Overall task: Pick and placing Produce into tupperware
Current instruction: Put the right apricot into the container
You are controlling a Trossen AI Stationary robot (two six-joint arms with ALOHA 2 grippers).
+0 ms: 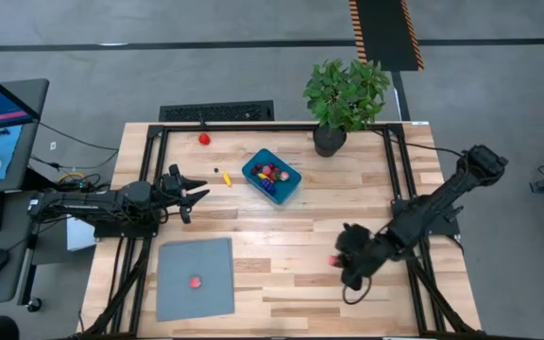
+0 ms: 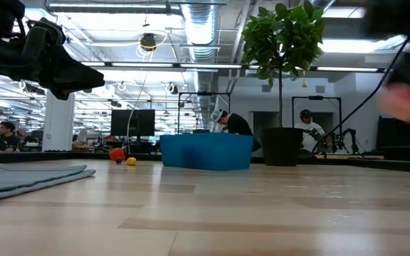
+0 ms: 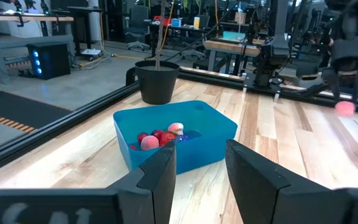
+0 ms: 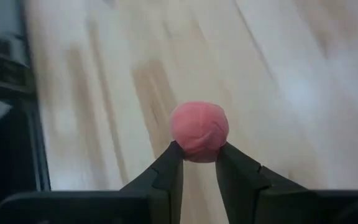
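The teal tupperware [image 1: 272,176] stands at the table's far middle with several small red, pink and blue produce pieces inside [image 3: 160,138]. My right gripper [image 4: 199,158] is near the table's right front, shut on a pink round produce piece [image 4: 199,132], which also shows as a small pink spot [image 1: 332,261] in the high view. My left gripper [image 3: 201,168] waits open at the left, pointing level at the tupperware. Loose produce lies about: a red piece [image 1: 204,139] at the far edge, a yellow piece [image 1: 227,179] next to the tupperware, and a red piece [image 1: 195,280] on the grey sheet [image 1: 182,302]. My right gripper pinches the pink round piece by its lower half [image 4: 197,152] between the free ends of its two fingers [image 4: 169,168]. The fingers slant down from the table's right. The piece is lifted clear of the wooden table top.
A potted leafy plant [image 1: 343,99] stands at the far right, just behind the tupperware. The grey sheet lies flat at the near left. Bare wood [image 1: 291,283] stretches between the sheet and my right gripper. A black frame runs along the table's edges.
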